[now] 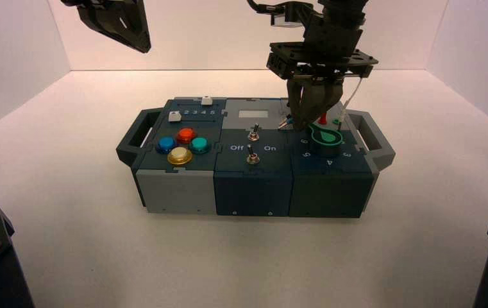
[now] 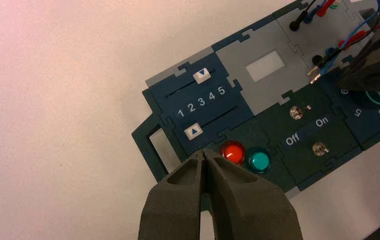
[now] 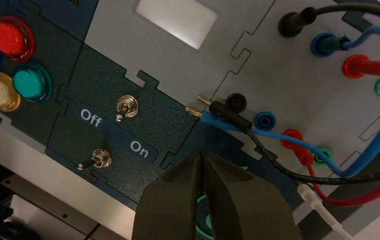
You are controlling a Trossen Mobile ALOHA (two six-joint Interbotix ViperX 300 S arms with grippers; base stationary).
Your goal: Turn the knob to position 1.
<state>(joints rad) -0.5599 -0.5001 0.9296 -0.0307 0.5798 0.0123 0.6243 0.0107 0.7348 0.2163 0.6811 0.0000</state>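
- The white tabletop [image 1: 68, 192] fills most of the high view, with the box [image 1: 254, 186] sitting at the centre of the frame, handles at its two ends.
- My right arm reaches down from the upper middle of the high view; my right end effector [image 1: 302, 124] has its tips together, hovering just above the left edge of the knob, and I cannot tell if they touch it.
- My left end effector [image 2: 205, 155] hangs in the upper left corner of the high view, well apart from the box, its fingers closed on nothing.
- The knob [image 1: 328, 140], dark green with a lighter pointer, sits on the box's right section, right of centre in the frame, ringed by numbers.
- Four round buttons [image 1: 182, 145], blue, red, teal and yellow, cluster on the box's left section.
- Two small toggle switches [image 3: 127, 106] stand in the middle section beside the words "Off" and "On".
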